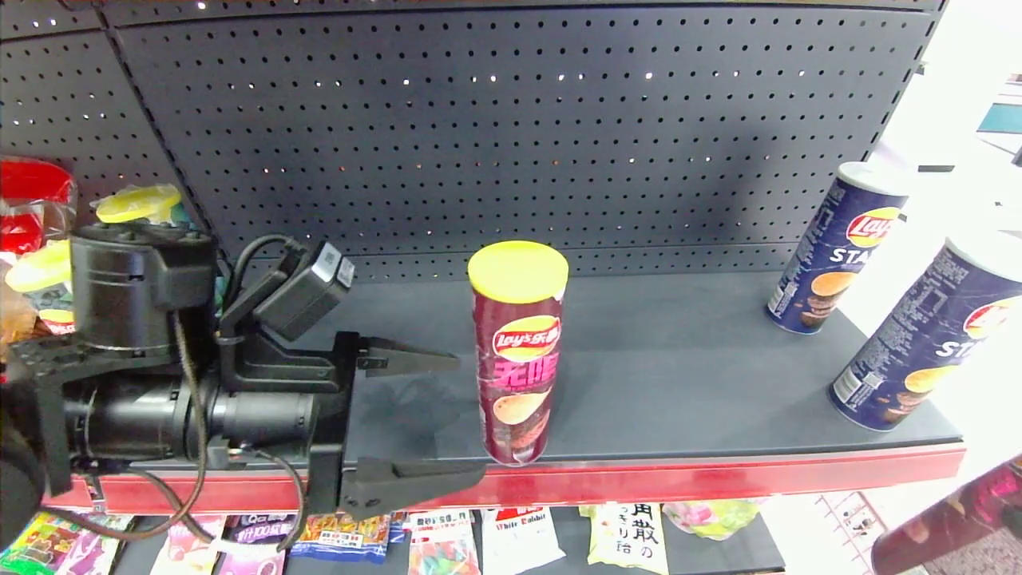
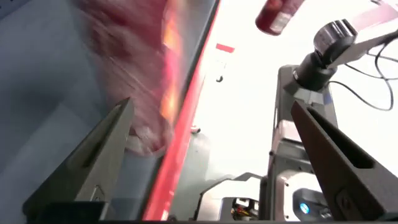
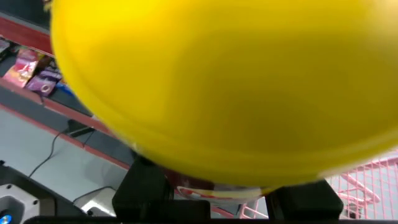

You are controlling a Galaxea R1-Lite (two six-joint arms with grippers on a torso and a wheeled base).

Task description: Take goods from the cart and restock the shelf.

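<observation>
**Head view: left gripper wide open beside the standing can**

Left gripper (image 1: pixel 467 417): jaws spread wide, holding nothing. The fingers lie level near the shelf's front edge, one over the shelf (image 1: pixel 679 375) and one out before the red lip (image 1: pixel 718 479). Their tips come just up to the red can (image 1: pixel 517 375); whether they touch it cannot be told.

The red can, with a yellow lid, stands upright at the front edge, about midway along, its base almost on the lip.

Right gripper (image 3: pixel 227 198): closed on a second can (image 3: pixel 217 81), whose yellow lid sits hard against that wrist camera. This arm is off the shelf's right end, low.

Two blue cans (image 1: pixel 830 247) (image 1: pixel 918 335) stand toward the right end, one farther back, one near the front right corner.

Judgement: placement looks done, and clearing the arm is the step in hand. Best to draw straight back along the fingers' own line with the jaws kept wide. Any sideways swing risks clipping a tall can that has little margin before the lip. The bare stretch between the red and blue cans suits the second can.
</observation>
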